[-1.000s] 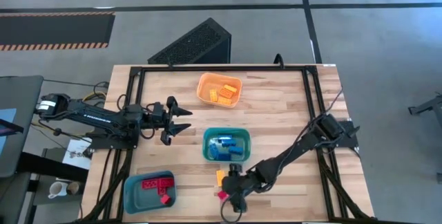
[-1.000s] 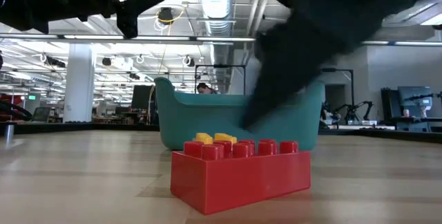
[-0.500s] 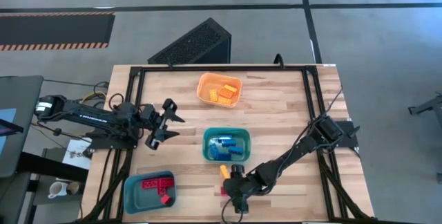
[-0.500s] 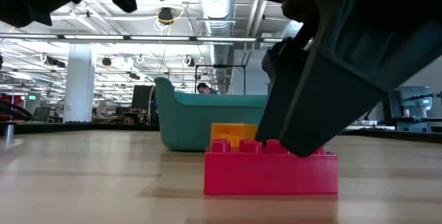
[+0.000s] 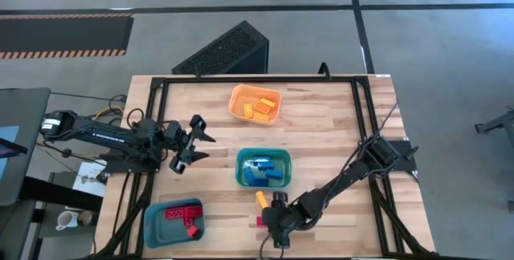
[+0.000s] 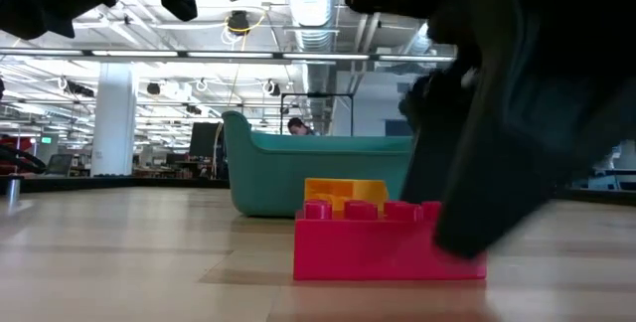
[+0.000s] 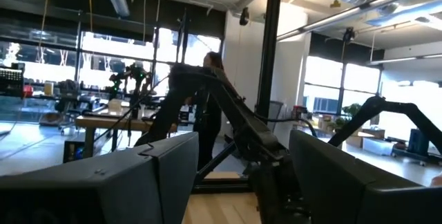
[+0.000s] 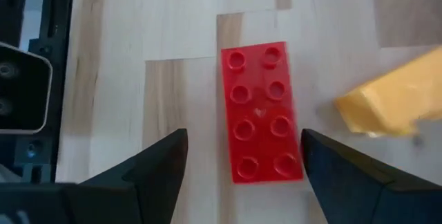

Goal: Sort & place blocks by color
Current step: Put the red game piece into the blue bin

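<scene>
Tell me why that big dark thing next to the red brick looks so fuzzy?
Low view: the right gripper sits very close to the camera, so it blurs; the red brick stays sharper. Right wrist view: the brick is crisp, the yellow brick soft, the open fingers blurred.

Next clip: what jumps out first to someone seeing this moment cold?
The right claw, open, hangs over a red block lying studs-up on the table's near edge, with a yellow block just beside it. Behind them and to their left stand three bins: orange with yellow blocks, teal with blue, blue with red. The left claw, open, waits at the table's left side.
</scene>
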Robot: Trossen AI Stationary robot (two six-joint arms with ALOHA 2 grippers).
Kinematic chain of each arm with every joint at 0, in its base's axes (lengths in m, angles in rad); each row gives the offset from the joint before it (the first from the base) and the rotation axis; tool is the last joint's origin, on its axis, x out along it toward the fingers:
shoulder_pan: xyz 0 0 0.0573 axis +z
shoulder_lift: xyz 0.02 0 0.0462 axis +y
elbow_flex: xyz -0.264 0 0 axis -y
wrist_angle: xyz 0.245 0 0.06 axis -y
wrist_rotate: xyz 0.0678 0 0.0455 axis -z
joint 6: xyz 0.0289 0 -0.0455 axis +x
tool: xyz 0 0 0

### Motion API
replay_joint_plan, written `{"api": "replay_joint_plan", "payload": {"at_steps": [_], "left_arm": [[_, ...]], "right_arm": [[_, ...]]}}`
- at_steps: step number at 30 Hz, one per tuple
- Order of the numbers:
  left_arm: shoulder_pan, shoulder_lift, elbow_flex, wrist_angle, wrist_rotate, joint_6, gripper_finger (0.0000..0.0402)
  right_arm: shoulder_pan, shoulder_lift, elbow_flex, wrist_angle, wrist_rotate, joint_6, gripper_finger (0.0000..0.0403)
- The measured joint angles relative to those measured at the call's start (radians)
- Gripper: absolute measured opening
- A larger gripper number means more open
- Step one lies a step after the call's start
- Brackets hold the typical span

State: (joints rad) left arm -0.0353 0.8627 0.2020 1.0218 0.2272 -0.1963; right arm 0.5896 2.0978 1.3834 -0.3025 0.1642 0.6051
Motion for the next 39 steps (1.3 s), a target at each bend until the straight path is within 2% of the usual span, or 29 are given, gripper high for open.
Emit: {"api": "replay_joint_plan", "payload": {"at_steps": [8,11,14,18,22,24,28,32,34,36,39], "left_arm": [[0.000,0.000,0.000,-0.004,-0.005,0.000,0.0215],[0.000,0.000,0.000,-0.006,-0.005,0.000,0.0215],[0.000,0.000,0.000,-0.006,-0.011,0.001,0.0215],[0.000,0.000,0.000,-0.008,-0.024,0.000,0.0215],[0.000,0.000,0.000,-0.037,-0.093,-0.058,0.0215],[0.000,0.000,0.000,-0.041,-0.104,-0.072,0.0215],[0.000,-0.020,0.000,-0.044,-0.043,-0.078,0.0215],[0.000,-0.079,0.000,-0.025,0.130,-0.086,0.0215],[0.000,-0.112,0.000,-0.022,0.183,-0.106,0.0215],[0.000,-0.141,0.000,-0.034,0.205,-0.123,0.0215],[-0.003,-0.171,0.000,-0.094,0.206,-0.126,0.0215]], "right_arm": [[0.015,0.068,0.006,0.000,0.047,0.047,0.0300],[0.026,0.070,0.005,-0.005,0.068,0.046,0.0286],[0.026,0.055,0.002,-0.007,0.077,0.046,0.0259],[0.024,0.025,-0.001,-0.009,0.073,0.050,0.0202],[0.025,-0.010,-0.005,-0.026,0.044,0.055,0.0138],[0.027,-0.035,-0.005,-0.022,0.044,0.055,0.0127],[0.021,-0.086,-0.004,-0.001,0.069,0.052,0.0127],[0.005,-0.113,-0.004,0.003,0.149,0.020,0.0155],[-0.013,-0.118,-0.004,0.041,0.176,-0.026,0.0171],[-0.040,-0.118,-0.004,0.109,0.175,-0.085,0.0175],[-0.088,-0.115,-0.002,0.258,0.165,-0.163,0.0160]]}}
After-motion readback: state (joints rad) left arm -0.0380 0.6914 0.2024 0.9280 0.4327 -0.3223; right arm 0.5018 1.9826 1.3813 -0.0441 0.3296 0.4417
